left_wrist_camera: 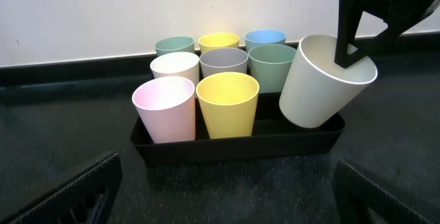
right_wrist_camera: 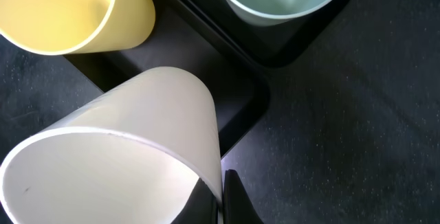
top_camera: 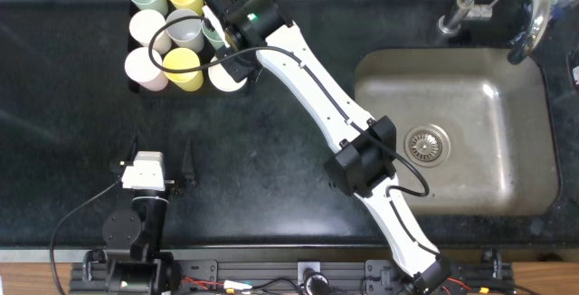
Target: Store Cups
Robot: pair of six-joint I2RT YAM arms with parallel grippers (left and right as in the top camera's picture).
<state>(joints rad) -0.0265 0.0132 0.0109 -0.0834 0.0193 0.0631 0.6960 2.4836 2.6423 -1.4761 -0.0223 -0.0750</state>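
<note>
R pincer (left_wrist_camera: 346, 53) clamped on rim of plain cream-white plastic cup (left_wrist_camera: 315, 90). Cup tilted, base at corner of black rectangular plastic tray (left_wrist_camera: 234, 148), beside yellow one. Tray holds 8 upright cups (left_wrist_camera: 227, 104): 2 yellow, 2 green, 1 blue, 1 white, 1 grey, 1 pink. L pincer (left_wrist_camera: 227, 191) spread wide, well above dark worktop (left_wrist_camera: 385, 135), apart from tray.

Under the right end effector (left_wrist_camera: 352, 51) and its tilted white cup (left_wrist_camera: 313, 90), the corner slot of the tray (left_wrist_camera: 234, 147) is unoccupied. Just beside, the yellow cup (left_wrist_camera: 227, 107) and green cup (left_wrist_camera: 270, 67) wall two sides. Beyond the tray wall the counter (left_wrist_camera: 388, 138) gives passing room.
</note>
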